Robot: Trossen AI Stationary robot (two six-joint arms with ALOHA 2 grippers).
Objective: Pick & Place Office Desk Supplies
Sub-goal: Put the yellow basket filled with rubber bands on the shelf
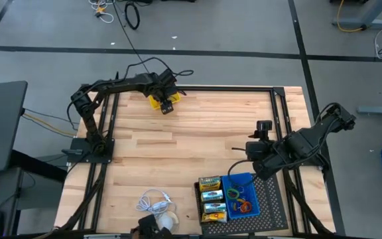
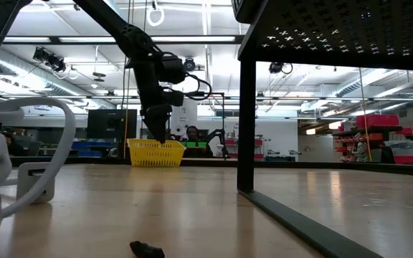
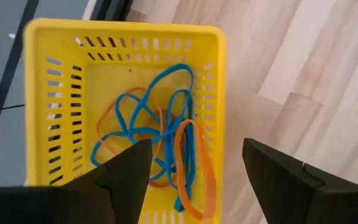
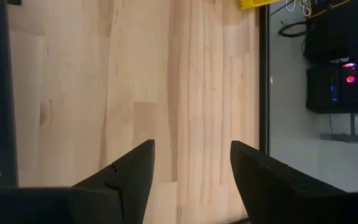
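The pale butcher-block wooden tabletop [image 1: 191,133] looks smooth with a soft sheen. The slotted yellow plastic basket [image 3: 55,99] is glossy; the thin blue and orange rubbery bands [image 3: 166,143] inside look matt.

Basket [image 3: 126,118] sits right under the left gripper [image 3: 191,180], w/ bands [image 3: 166,143] in it. Table [image 4: 185,93] lies under the right gripper [image 4: 191,180].

Legible text, labels, brands, numbers, signs: none. The small yellow-and-green cardboard crayon boxes [image 1: 212,196], lying on the large black perforated metal tray [image 1: 273,202], carry printing too small to read. The background room's signage is likewise unreadable.
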